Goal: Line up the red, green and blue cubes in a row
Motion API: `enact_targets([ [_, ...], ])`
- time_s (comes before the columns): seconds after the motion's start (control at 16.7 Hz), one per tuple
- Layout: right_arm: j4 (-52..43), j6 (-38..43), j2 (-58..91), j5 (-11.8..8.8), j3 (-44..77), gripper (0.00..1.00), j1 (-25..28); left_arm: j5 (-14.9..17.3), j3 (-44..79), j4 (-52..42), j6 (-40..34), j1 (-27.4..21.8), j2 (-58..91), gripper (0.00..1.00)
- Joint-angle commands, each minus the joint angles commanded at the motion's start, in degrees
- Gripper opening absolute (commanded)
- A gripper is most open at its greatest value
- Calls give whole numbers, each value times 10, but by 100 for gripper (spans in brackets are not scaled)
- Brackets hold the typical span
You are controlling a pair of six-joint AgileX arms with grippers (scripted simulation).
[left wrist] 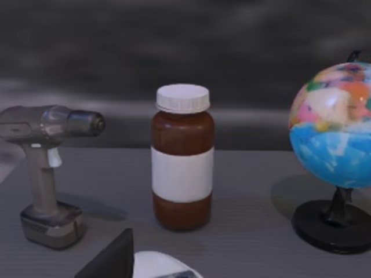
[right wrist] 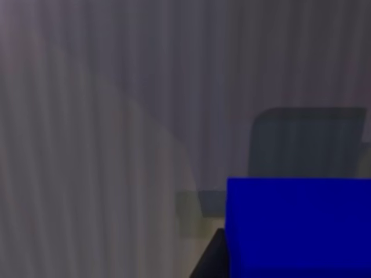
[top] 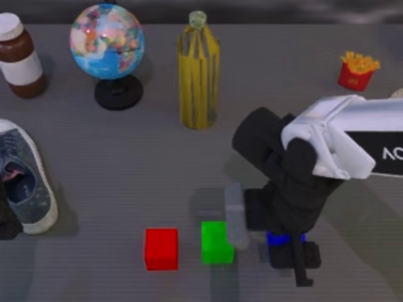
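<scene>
Right gripper is low over the near part of the table, to the right of the green cube. The blue cube shows only as a sliver under the black wrist in the top view; the right wrist view has it filling the lower corner right at the camera, so it sits between the fingers. Whether the fingers are clamped on it or already let go, cannot tell.

Red cube and green cube sit side by side with a small gap, roughly level in a left-to-right row. Blue is on the right end of that row, a bit farther from green than green is from red.

Judged step: placing blue as the third in line. To do it well, blue should sit level with the other two, at a matching gap, flat on the table before the fingers part, then a straight lift so the cube isn't dragged or the green one bumped.

Left arm is parked off the left side; its wrist view only shows a pill bottle, drill and globe.
</scene>
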Motion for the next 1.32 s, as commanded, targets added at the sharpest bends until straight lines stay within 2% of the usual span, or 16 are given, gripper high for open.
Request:
enact_targets([
  [0.78, 0, 0, 0, 0, 0, 98, 0, 0, 0, 0, 0, 0, 0, 100],
  [1.32, 0, 0, 0, 0, 0, 100, -1, 0, 0, 0, 0, 0, 0, 100],
])
